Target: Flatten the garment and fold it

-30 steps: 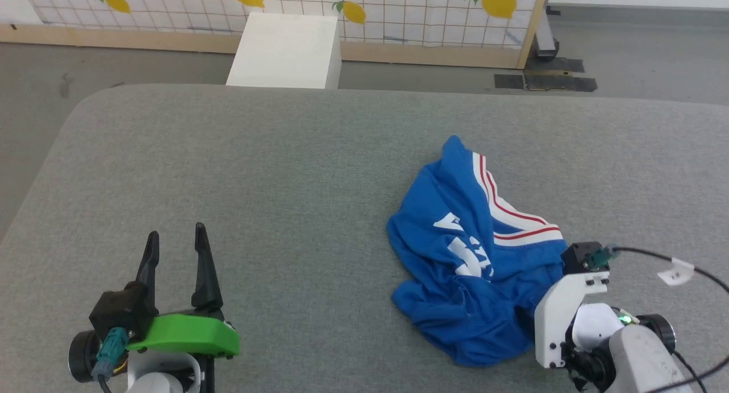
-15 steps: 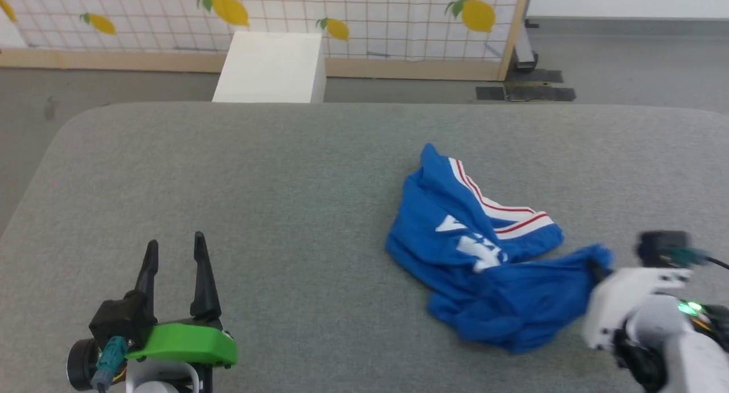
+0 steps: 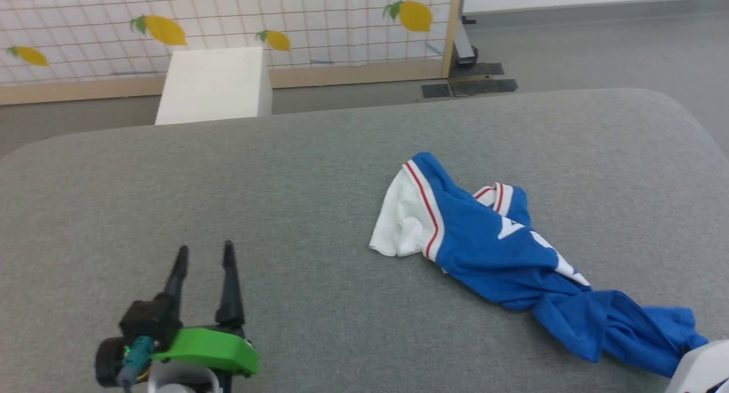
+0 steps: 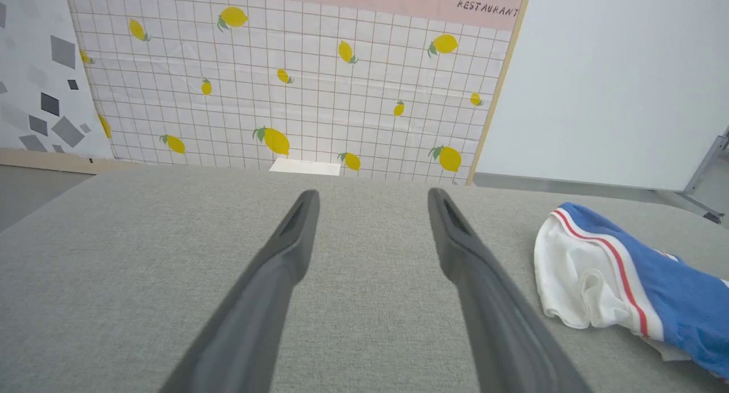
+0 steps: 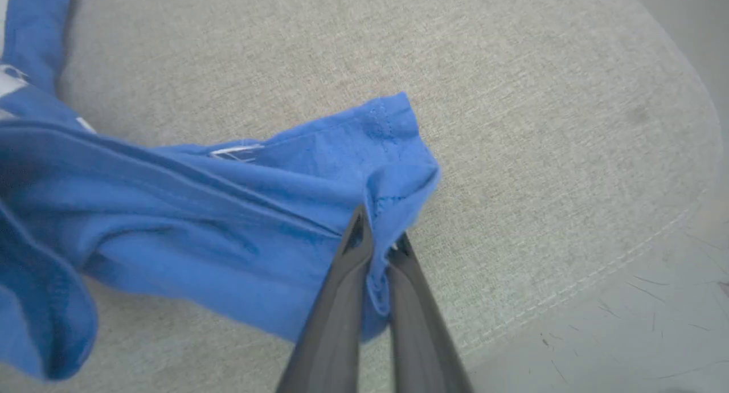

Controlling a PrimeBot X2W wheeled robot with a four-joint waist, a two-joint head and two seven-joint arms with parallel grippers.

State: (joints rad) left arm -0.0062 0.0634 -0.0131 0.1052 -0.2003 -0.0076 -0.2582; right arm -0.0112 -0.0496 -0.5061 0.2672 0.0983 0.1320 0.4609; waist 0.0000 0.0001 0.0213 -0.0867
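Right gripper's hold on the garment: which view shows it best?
Right wrist view: right gripper pinched shut on the garment at its blue hem. Head view shows the cloth stretched toward that arm; left wrist view, the white sleeve end.

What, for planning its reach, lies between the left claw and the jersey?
Bare grey padded surface, in the head view, separates left claw and jersey.

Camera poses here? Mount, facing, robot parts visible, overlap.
Head view: on the head, facing forward-down at the grey surface and garment; open left gripper lower left.
Left wrist view: on the left wrist, looking along its own fingers across the surface to the lemon-print panel.
Right wrist view: on the right wrist, facing down at the right gripper, shut on the garment's blue edge.
Shared: head and left wrist views both show the white sleeve and panel.
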